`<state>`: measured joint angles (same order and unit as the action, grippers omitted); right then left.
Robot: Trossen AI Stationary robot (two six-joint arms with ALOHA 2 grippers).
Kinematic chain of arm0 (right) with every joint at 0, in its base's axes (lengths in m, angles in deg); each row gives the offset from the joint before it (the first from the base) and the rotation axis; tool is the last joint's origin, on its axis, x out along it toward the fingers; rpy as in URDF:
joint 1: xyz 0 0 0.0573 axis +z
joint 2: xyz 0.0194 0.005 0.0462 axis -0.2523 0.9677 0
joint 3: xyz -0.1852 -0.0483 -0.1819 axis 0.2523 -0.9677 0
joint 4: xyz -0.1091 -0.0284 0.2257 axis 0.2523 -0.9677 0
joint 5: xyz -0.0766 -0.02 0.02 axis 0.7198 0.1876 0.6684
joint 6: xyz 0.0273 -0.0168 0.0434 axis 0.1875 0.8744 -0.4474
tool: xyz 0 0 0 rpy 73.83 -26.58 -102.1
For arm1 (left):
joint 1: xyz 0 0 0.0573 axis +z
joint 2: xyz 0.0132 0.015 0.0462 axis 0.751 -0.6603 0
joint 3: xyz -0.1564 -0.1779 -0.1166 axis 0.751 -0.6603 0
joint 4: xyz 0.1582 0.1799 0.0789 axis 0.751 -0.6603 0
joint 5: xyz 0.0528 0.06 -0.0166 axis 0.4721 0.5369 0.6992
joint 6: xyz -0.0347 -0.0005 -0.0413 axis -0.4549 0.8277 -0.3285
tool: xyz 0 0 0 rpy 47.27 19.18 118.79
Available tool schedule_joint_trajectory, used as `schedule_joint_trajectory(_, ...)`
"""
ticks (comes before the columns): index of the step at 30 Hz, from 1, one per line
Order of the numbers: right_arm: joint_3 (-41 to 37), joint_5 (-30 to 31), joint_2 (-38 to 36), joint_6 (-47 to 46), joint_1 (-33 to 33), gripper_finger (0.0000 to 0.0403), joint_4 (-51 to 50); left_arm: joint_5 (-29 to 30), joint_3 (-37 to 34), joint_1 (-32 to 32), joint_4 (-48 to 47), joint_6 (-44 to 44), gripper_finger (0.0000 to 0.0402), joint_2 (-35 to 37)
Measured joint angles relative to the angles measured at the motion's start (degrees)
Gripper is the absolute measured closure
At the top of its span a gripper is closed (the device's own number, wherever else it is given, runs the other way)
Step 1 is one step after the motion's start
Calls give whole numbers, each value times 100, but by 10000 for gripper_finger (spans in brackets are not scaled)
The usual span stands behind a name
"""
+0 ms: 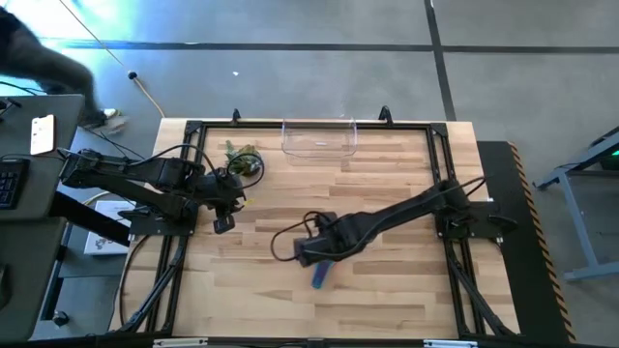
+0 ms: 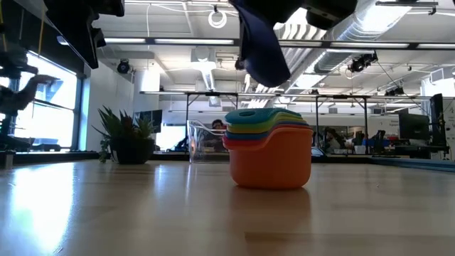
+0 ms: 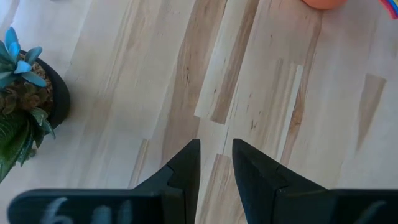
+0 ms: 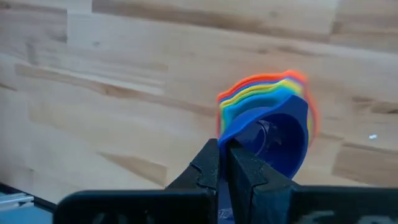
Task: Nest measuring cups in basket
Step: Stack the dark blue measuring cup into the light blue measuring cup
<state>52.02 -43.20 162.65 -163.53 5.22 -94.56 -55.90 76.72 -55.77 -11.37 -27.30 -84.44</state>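
Note:
A nested stack of measuring cups [image 2: 270, 153], orange outermost with red, yellow, green and teal rims above it, stands upright on its base on the wooden table. A blue measuring cup [image 2: 259, 43] hangs over the stack, and my right gripper [image 4: 222, 158] is shut on it near the table's middle [image 1: 314, 259]. The stack's coloured rims [image 4: 261, 93] show just behind the blue cup [image 4: 273, 137]. My left gripper [image 3: 216, 162] hovers open over bare wood at the table's left [image 1: 224, 222], holding nothing. The clear basket [image 1: 319, 138] stands at the far edge. My right gripper pinches the blue cup at the edge of its rim [image 4: 231, 138] between its two fingers; whether that is the handle's root is hidden by the fingers. The fingers come from above, pointing steeply down. The cup hangs tilted below them, clear of the stack and the table.
A small potted plant [image 1: 242, 159] stands at the far left near my left gripper, also seen in the left wrist view [image 3: 25, 106]. Black frame rails [image 1: 193, 193] border the table. Bare wood lies between the stack and the basket [image 2: 202, 142].

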Motion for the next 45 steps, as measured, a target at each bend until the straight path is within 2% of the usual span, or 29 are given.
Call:
schedule_joint_trajectory(11, 199, -442, 587, -297, 2, 402, -14, 0, -1, 0, 0, 198, 316, 0)
schedule_joint_trajectory(20, 158, -507, 595, -286, -8, 399, -196, 2, -2, 0, -2, 198, 316, 1)
schedule_joint_trajectory(35, 154, -432, 595, -297, -9, 346, -209, 2, -1, 0, -2, 198, 316, -1)
schedule_joint_trajectory(42, 314, -475, 590, -299, -9, 348, -366, -26, -2, -1, -2, 196, 316, 1)
schedule_joint_trajectory(45, 546, -415, 589, -300, 25, 354, -655, -268, -2, -8, -2, 136, 316, 0)
